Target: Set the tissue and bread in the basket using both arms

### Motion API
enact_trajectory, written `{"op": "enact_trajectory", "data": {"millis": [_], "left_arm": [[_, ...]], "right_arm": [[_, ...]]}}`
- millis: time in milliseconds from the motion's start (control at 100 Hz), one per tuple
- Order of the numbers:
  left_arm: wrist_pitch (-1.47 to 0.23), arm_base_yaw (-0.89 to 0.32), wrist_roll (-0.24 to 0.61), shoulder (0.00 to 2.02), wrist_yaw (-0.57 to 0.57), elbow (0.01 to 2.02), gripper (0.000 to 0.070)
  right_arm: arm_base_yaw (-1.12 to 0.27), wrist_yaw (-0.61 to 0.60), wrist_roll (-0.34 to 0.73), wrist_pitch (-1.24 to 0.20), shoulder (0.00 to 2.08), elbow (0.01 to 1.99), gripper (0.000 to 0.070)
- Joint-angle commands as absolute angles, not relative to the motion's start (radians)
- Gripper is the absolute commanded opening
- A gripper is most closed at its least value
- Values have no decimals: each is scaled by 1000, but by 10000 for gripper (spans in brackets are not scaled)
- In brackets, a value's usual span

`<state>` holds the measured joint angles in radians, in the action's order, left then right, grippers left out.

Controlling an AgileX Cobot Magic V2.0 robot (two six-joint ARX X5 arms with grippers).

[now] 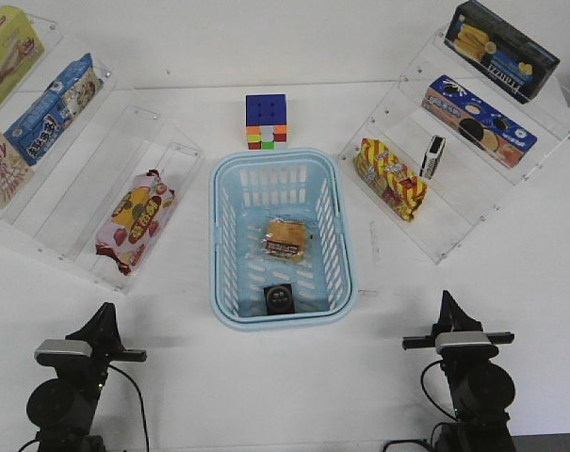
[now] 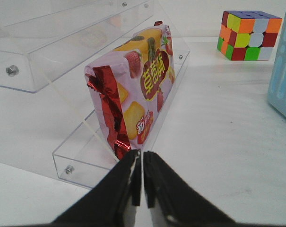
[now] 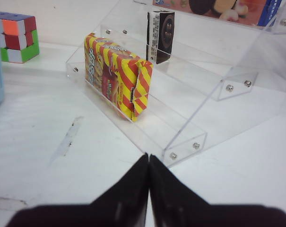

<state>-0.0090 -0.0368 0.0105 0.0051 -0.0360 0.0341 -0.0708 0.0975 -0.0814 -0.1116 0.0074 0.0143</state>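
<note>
The light blue basket (image 1: 220,235) stands in the middle of the table. The wrapped golden-brown bread (image 1: 285,238) lies on its floor. The small black tissue pack (image 1: 281,298) lies on the floor at the basket's near end. My left gripper (image 1: 106,316) is pulled back at the near left, shut and empty; it also shows in the left wrist view (image 2: 142,163). My right gripper (image 1: 446,303) is pulled back at the near right, shut and empty; it also shows in the right wrist view (image 3: 149,163). A basket edge shows in the left wrist view (image 2: 283,85).
Clear stepped shelves stand at left (image 1: 176,165) and right (image 1: 379,127) with snack boxes. A pink snack bag (image 1: 134,218) lies on the left shelf, a red-and-yellow bag (image 1: 390,179) and a narrow black pack (image 1: 434,156) on the right. A colour cube (image 1: 267,121) sits behind the basket.
</note>
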Motion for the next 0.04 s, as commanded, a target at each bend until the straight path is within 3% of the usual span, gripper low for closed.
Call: {"op": "enact_trajectory", "data": {"millis": [0,30], "left_arm": [[2,-36,9,3,-42,15,1],[2,-36,9,3,-42,15,1]], "right_arm": [[-71,98,-72,-98,6,13,2],[-71,98,-72,-98,6,13,2]]}}
